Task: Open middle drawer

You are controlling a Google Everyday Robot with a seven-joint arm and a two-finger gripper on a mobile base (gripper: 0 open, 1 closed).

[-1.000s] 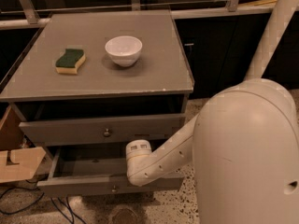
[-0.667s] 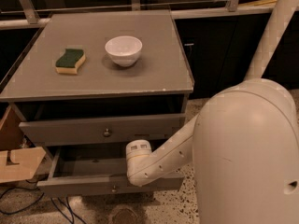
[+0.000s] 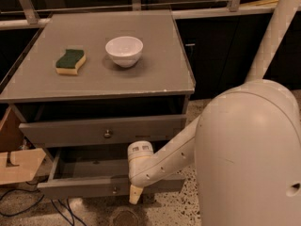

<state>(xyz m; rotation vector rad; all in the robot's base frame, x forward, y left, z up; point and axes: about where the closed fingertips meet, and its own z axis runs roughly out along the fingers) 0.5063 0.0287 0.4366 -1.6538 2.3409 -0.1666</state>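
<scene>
Progress on the task looks close to complete: the middle drawer (image 3: 75, 188) stands well out from the grey cabinet (image 3: 155, 55), low in the view, with its dark, seemingly empty inside showing behind the front panel. Its small round knob (image 3: 114, 190) sits at the centre of that front. The gripper (image 3: 135, 194) hangs tip-down at the drawer front, just to the right of the knob and clear of it. The gripper is open and is not clasping the knob. The pale arm (image 3: 169, 154) reaches in from the robot's bulky white body at the right and crosses over the open drawer. I judge that little remains beyond drawing the arm clear without nudging the drawer back. By count, two drawer fronts are in view: the open one and the drawer above it (image 3: 61, 133), which sits nearly closed, each carrying one knob, so two knobs. On the cabinet top lie one green-and-yellow sponge (image 3: 70, 61) and one white bowl (image 3: 124, 51), near each other but not touching. One arm and one gripper show.
</scene>
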